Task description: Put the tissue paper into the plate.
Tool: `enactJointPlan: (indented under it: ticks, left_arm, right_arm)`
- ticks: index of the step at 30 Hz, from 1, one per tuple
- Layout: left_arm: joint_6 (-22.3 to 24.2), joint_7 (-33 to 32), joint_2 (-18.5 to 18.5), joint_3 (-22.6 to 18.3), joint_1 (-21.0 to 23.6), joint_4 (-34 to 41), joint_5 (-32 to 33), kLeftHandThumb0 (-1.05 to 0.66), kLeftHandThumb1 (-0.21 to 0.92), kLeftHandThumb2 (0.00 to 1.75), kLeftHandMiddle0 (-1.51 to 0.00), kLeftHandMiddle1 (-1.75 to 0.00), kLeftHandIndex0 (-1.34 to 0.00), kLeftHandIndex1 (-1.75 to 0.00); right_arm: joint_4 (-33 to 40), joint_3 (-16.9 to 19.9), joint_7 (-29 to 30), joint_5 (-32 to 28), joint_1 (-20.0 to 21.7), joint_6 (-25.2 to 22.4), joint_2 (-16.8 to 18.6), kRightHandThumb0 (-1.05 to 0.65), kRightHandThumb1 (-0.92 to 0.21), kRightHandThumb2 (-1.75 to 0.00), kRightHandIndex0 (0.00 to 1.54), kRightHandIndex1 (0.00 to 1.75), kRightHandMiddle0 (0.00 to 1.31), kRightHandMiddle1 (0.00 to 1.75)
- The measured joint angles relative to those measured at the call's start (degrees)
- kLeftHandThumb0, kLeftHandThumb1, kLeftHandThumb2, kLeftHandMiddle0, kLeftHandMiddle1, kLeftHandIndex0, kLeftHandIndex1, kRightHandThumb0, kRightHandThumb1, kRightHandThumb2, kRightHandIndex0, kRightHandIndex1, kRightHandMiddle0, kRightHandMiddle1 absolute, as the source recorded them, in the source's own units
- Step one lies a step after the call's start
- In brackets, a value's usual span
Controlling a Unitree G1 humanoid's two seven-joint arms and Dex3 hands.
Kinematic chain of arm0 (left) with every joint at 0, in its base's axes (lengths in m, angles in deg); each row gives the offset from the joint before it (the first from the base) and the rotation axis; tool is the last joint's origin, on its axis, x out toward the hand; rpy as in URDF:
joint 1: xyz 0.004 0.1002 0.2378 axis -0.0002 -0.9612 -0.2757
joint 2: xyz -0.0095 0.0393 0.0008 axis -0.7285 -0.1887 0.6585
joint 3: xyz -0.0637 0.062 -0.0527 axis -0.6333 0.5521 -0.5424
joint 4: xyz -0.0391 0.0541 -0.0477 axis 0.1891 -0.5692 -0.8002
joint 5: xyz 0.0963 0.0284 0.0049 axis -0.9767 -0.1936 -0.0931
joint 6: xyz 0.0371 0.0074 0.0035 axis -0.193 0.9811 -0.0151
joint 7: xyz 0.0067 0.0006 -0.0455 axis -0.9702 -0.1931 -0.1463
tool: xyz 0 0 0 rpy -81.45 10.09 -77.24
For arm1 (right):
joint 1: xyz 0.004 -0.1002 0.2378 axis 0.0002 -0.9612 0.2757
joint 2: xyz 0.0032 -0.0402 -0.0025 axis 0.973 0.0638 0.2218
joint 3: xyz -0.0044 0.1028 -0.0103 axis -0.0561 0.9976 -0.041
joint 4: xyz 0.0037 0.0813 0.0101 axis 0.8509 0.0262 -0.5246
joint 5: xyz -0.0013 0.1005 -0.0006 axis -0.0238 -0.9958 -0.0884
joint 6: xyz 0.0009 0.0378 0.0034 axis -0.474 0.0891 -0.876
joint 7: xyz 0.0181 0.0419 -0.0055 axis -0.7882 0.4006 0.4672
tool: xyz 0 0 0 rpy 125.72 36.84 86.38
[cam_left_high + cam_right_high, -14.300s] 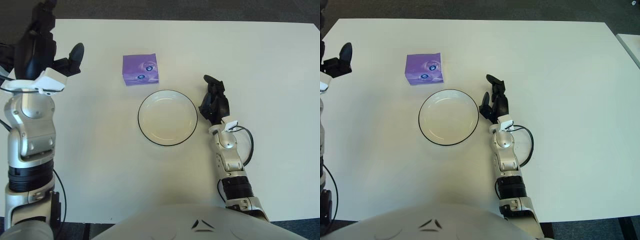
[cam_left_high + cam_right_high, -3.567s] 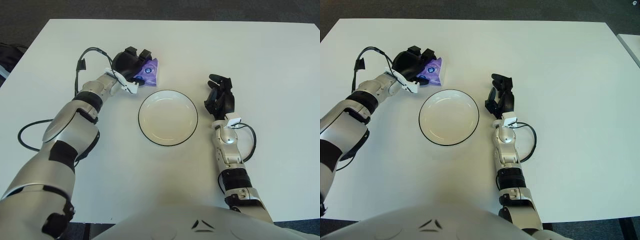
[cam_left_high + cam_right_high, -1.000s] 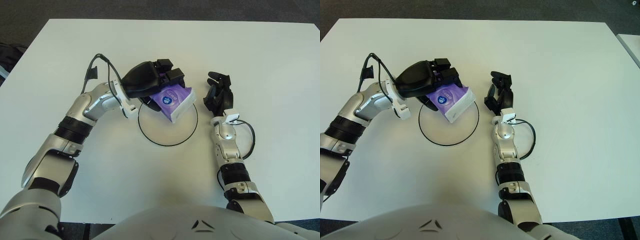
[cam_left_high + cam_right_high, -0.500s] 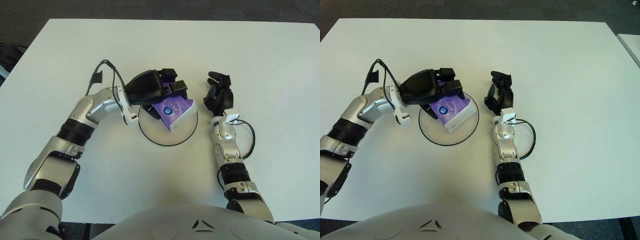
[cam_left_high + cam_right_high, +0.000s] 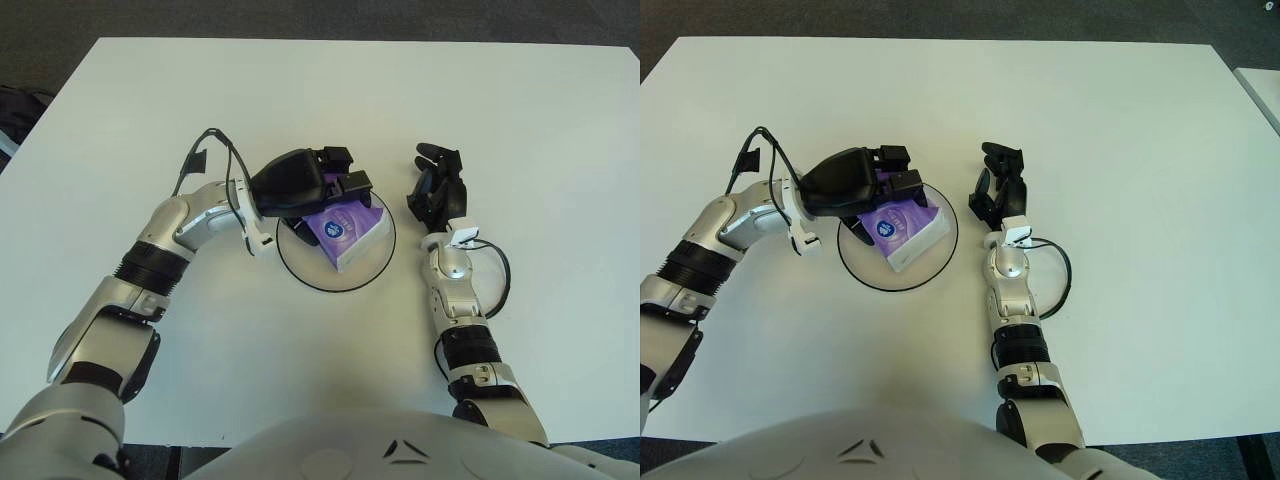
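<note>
Purple and white: the tissue paper [image 5: 348, 228] is a soft pack, sitting inside the rim of the plate [image 5: 303, 276], angled, white end toward the near right of the dish. Plate is white with a dark edge, near the middle of the white table [image 5: 540, 120].

Left hand [image 5: 305, 183] is over the far left part of the plate, black fingers [image 5: 350, 184] curled over the top of the pack. Contact looks maintained at the upper edge, so I judge the pack to be in its grasp, not yet released. Whether the pack's underside is fully down on the plate floor or slightly lifted on the gripped side I cannot tell; it looks tilted.

Right hand [image 5: 997, 190] shows just right of the plate, not touching it as far as seen, fingers loosely bent and holding nothing. Idle.

Progress, as a judgement: transport is essentially done, pack within the plate outline. Left to do: let the fingers go, let the pack settle flat, draw the left hand clear without dragging the pack over the rim. The main risk is a finger snagging the soft wrapper on the way out.
</note>
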Motion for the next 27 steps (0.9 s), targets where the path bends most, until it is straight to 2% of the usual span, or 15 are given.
enactJointPlan:
  ticks: [5,7,11,12,13,14,16,18,19,21,22,27]
  left_arm:
    - [-0.21,-1.23,0.08,-0.13,-0.01,-0.37,-0.34,-0.46,0.35,1.27,-1.14,-1.75,-0.58,-1.75]
    - [-0.4,-2.01,0.27,-0.2,-0.01,-0.66,-0.34,-0.45,0.39,1.22,-1.07,-1.75,-0.55,-1.75]
    - [-0.36,-3.0,1.07,-0.43,-0.18,-0.99,-0.08,-0.42,0.58,0.97,-0.74,-1.75,-0.41,-1.75]
    - [-0.17,-2.94,1.17,-0.43,-0.25,-0.99,0.14,-0.58,0.71,0.9,-0.48,-1.72,-0.29,-1.72]
    - [0.26,-2.23,1.21,-0.41,-0.35,-0.92,0.7,-0.64,0.75,0.87,-0.39,-1.72,-0.25,-1.71]
    - [0.72,-1.25,1.15,-0.35,-0.4,-0.87,1.41,-0.76,0.81,0.84,-0.25,-1.36,-0.16,-1.49]
    - [1.95,2.14,0.72,0.04,-0.44,-0.47,3.7,-0.91,0.88,0.81,-0.1,-0.85,-0.06,-1.14]
    - [3.0,5.85,-0.2,0.37,-0.44,-0.02,5.86,-0.97,0.9,0.81,-0.05,-0.62,-0.03,-0.97]
    - [3.32,7.37,-0.68,0.46,-0.44,0.15,6.65,-0.98,0.9,0.81,-0.04,-0.57,-0.03,-0.93]
    - [3.86,10.02,-1.57,0.61,-0.44,0.42,7.96,-1.02,0.91,0.81,-0.02,-0.31,-0.01,-0.66]
    - [4.01,11.49,-2.09,0.75,-0.43,0.56,8.61,-1.03,0.92,0.81,-0.01,-0.23,-0.01,-0.58]
    - [3.99,15.98,-3.91,1.14,-0.43,1.29,9.23,-1.05,0.92,0.77,0.0,-0.05,0.0,-0.31]
  right_arm:
    - [-0.34,0.04,0.0,0.0,0.3,0.07,-0.01,-0.57,-0.92,-0.9,0.38,0.84,0.05,1.17]
    - [-0.44,0.05,0.0,0.0,0.36,0.11,-0.03,-0.57,-0.92,-0.9,0.38,0.85,0.05,1.17]
    - [-0.52,0.11,0.0,0.0,0.41,0.15,-0.07,-0.57,-0.92,-0.9,0.39,0.85,0.07,1.18]
    - [-0.54,0.11,0.0,0.0,0.43,0.16,-0.08,-0.57,-0.92,-0.9,0.39,0.85,0.07,1.18]
    - [-0.57,0.11,0.0,-0.01,0.46,0.16,-0.08,-0.57,-0.92,-0.9,0.39,0.86,0.07,1.18]
    - [-0.59,0.11,0.0,-0.01,0.48,0.16,-0.09,-0.58,-0.92,-0.9,0.39,0.85,0.07,1.18]
    - [-0.63,0.11,0.0,-0.01,0.52,0.16,-0.1,-0.58,-0.92,-0.89,0.38,0.85,0.08,1.18]
    - [-0.74,0.11,0.03,0.0,0.62,0.16,-0.12,-0.58,-0.92,-0.89,0.38,0.85,0.08,1.18]
    - [-0.75,0.11,0.05,0.0,0.64,0.16,-0.12,-0.58,-0.92,-0.88,0.38,0.85,0.09,1.18]
    - [-0.77,0.12,0.2,0.02,0.65,0.17,-0.1,-0.57,-0.92,-0.86,0.38,0.85,0.13,1.2]
    - [-0.78,0.13,0.36,0.05,0.66,0.17,-0.05,-0.57,-0.92,-0.85,0.38,0.85,0.15,1.2]
    - [-0.82,0.3,1.35,0.13,0.68,0.17,0.1,-0.56,-0.92,-0.84,0.38,0.84,0.21,1.21]
